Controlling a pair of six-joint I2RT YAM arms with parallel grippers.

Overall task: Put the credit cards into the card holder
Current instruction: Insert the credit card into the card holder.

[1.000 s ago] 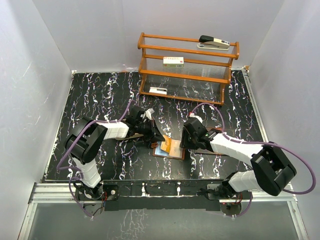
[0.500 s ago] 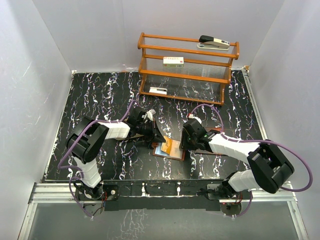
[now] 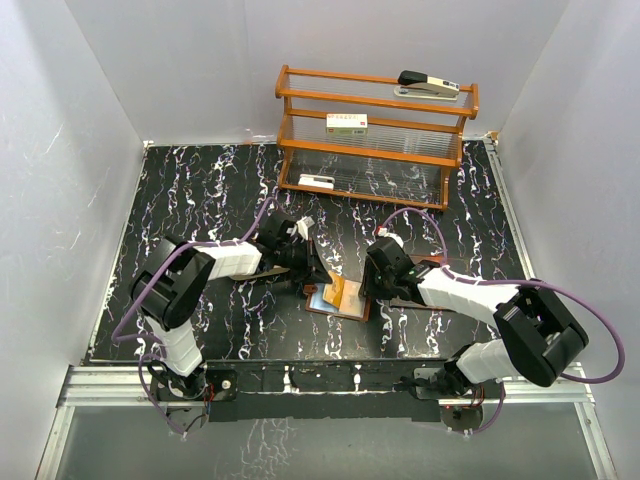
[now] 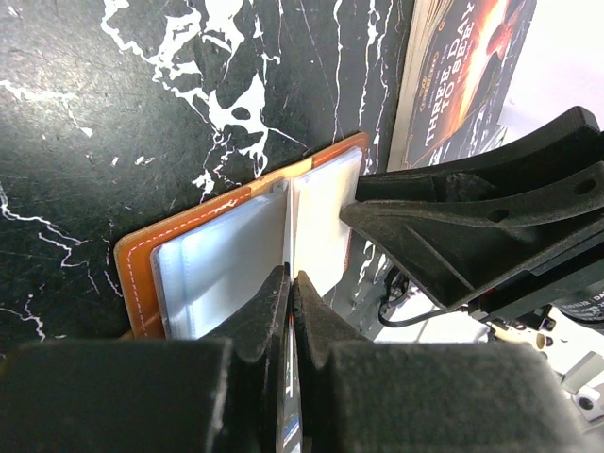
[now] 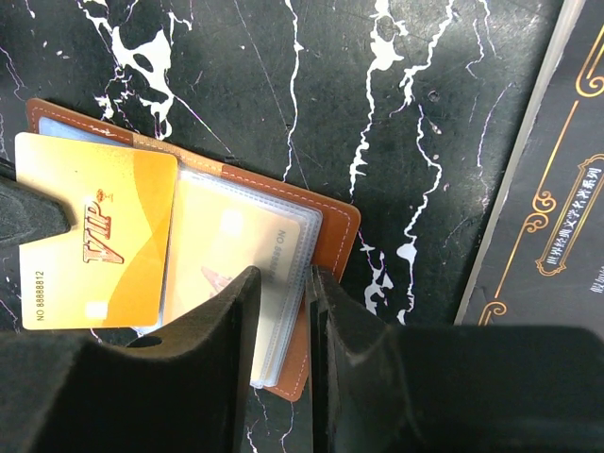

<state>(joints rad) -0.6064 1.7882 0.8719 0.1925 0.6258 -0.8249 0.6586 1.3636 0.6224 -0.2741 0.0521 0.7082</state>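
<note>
The brown card holder [image 3: 338, 298] lies open on the black marble table between both arms. My left gripper [image 3: 320, 272] is shut on a gold-orange VIP credit card [image 5: 94, 247], which stands edge-on between its jaws [image 4: 289, 283] over the holder's centre fold [image 4: 226, 255]. A second pale gold card [image 5: 236, 255] sits inside the clear pockets. My right gripper [image 5: 283, 311] straddles the holder's right edge [image 5: 332, 226], its jaws close together on the clear leaves and brown cover. It also shows in the top view [image 3: 370, 285].
A flat dark booklet with gold lettering [image 5: 557, 189] lies just right of the holder, under the right arm. A wooden shelf [image 3: 375, 135] stands at the back with a stapler [image 3: 428, 85], a white labelled box [image 3: 346, 123] and a small white item [image 3: 316, 181].
My left gripper has shifted slightly to the right with the gold card, closer over the holder. The right gripper stays on the holder's right edge.
</note>
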